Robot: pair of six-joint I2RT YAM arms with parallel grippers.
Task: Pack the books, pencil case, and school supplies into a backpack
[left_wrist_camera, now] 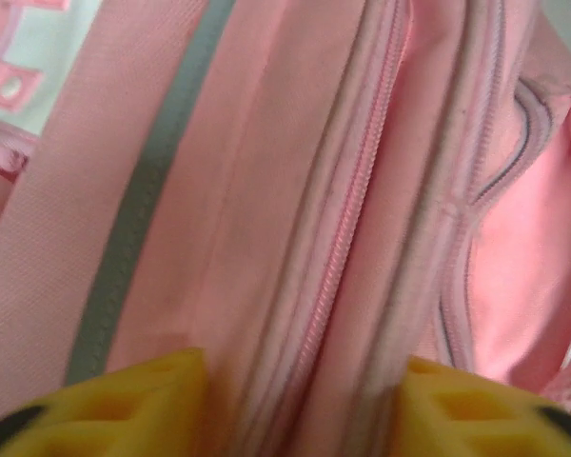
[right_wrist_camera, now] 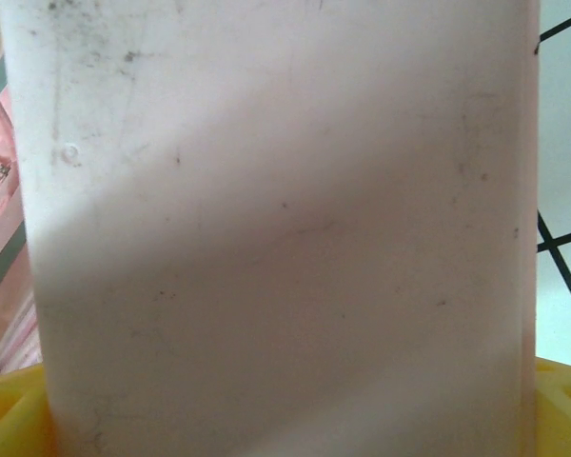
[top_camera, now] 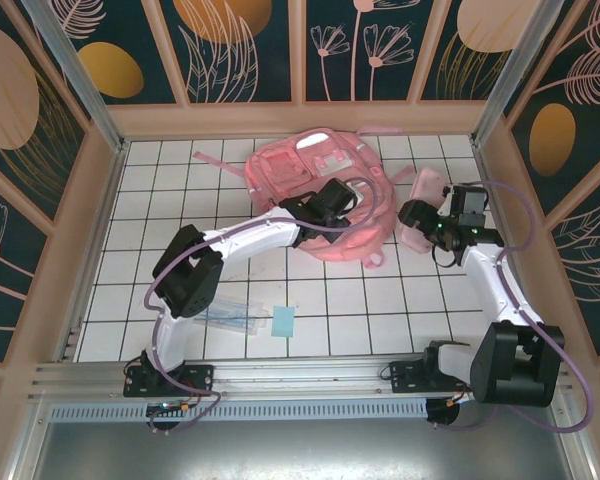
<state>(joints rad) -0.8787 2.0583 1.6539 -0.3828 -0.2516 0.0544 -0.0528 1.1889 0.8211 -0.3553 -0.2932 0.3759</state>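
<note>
Right tool point(top_camera: 418, 214) clamps pencil case point(right_wrist_camera: 276, 219) (beside backpack point(top_camera: 315, 170)).

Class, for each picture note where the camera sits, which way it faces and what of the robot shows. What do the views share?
Top external: above and behind the arms, looking down on the table; left gripper over the backpack, right gripper holding the pencil case.
Left wrist: on the left arm, facing the backpack's zip; its yellow fingers at the bottom.
Right wrist: on the right arm, facing the pencil case; its yellow fingers at the bottom corners.
Shared: the backpack, in all three.
</note>
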